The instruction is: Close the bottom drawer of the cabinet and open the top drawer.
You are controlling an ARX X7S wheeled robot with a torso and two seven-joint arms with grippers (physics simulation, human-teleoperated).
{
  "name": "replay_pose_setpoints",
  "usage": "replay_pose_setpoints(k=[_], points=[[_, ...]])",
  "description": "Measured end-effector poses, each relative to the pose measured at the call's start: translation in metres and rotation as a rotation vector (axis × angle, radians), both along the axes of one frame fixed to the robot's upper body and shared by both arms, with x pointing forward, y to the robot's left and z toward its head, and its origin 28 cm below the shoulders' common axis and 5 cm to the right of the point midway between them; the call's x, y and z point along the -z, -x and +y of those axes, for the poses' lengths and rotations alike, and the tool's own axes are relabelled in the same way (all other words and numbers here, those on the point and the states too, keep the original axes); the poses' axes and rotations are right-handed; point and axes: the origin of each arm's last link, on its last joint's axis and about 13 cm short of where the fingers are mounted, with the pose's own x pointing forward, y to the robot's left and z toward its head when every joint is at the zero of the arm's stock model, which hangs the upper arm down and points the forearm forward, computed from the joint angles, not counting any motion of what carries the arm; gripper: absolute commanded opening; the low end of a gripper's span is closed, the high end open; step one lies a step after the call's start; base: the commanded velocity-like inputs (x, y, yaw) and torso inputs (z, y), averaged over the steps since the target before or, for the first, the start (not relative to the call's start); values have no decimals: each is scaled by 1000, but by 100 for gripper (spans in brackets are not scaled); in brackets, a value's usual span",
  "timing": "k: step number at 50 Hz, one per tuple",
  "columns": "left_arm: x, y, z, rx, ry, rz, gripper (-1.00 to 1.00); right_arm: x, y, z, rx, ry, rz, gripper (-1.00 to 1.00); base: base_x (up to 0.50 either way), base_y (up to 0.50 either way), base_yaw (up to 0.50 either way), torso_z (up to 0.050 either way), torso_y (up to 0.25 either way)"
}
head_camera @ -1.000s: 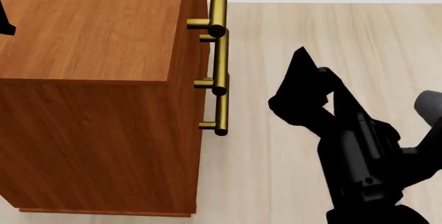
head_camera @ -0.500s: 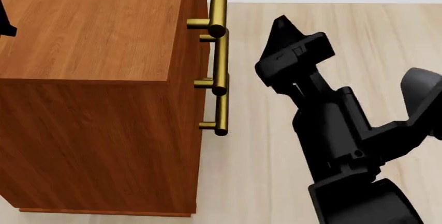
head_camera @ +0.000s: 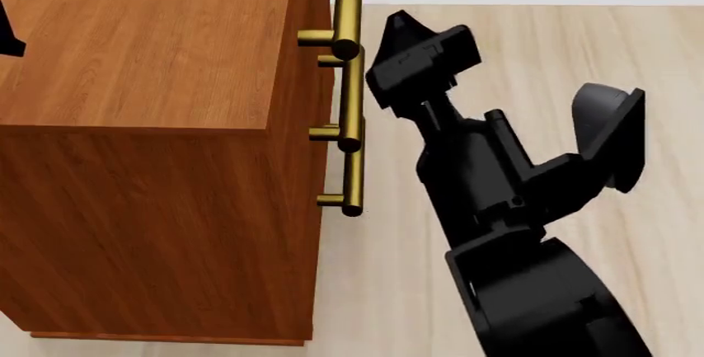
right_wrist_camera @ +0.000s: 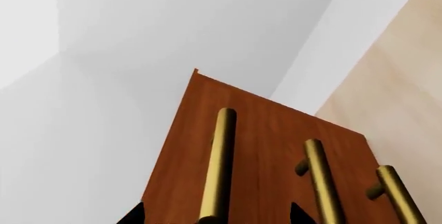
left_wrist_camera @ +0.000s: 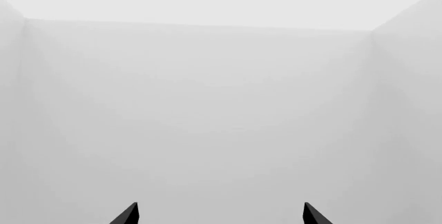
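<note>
Pale wood-plank flooring point(head_camera: 528, 44) runs under me, with a plain grey-white wall beyond it. One cabinet point(head_camera: 143, 60) of reddish-brown wood stands to my left in the head view, seen from above over its flat top. I count three brass bar handles point(head_camera: 349, 85) stacked down its front face, one for each drawer. My right wrist camera shows the same three bars point(right_wrist_camera: 217, 167) against the cherry front, seen from close by. All three fronts look flush with one another; I cannot tell the seams between them. By the stack, the top drawer point(head_camera: 348, 2) carries the highest bar, and the bottom drawer point(head_camera: 349, 184) carries the lowest one.

I have two grippers. My right gripper point(head_camera: 413, 44) hovers just beside the handles at about the level of the top bar, not touching it. Its jaws stand apart, and its two dark fingertips point(right_wrist_camera: 134, 214) frame one bar at the edge of the wrist picture. My left gripper point(left_wrist_camera: 219, 214) points at bare wall, its two fingertips point(left_wrist_camera: 128, 214) spread wide and holding nothing.

No brand, label or writing shows anywhere.
</note>
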Motion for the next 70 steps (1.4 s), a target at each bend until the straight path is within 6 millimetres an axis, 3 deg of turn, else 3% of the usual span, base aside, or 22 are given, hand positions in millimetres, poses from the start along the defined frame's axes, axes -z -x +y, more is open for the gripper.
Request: replay_pose_setpoints(k=[26, 68, 69, 70], points=[[0, 0, 2, -8, -4, 1, 100, 4, -28, 19, -75, -35, 43, 100, 0, 0, 0, 0, 0], [0, 3, 3, -14, -5, -1, 100, 4, -36, 39, -169, -41, 39, 100, 0, 0, 0, 0, 0], [0, 3, 3, -14, -5, -1, 100, 4, -36, 39, -169, -41, 39, -100, 0, 0, 0, 0, 0], [0, 3, 3, -14, -5, -1, 100, 4, -36, 39, -169, -40, 39, -100, 0, 0, 0, 0, 0]])
